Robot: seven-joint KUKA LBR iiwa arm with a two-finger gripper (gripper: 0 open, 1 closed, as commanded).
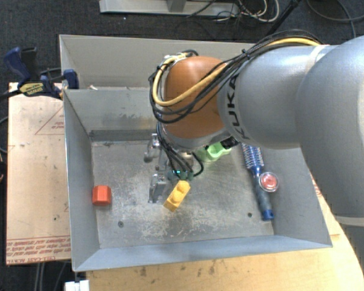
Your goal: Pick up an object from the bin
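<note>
My gripper [154, 173] hangs under the orange wrist cover near the middle of the bin floor. Its two metal fingers stand apart, one towards the back and one towards the front, so it is open with nothing between them. A small yellow block [177, 194] lies tilted on the floor right beside the front finger, on its right side; I cannot tell whether they touch. A light green thing [215, 150] lies just behind and right of the gripper, partly hidden by the arm.
A small orange-red cube [101, 194] sits alone on the left of the floor. A blue brush-like tool with a red round cap [261, 185] lies along the right wall. The arm covers the bin's back right.
</note>
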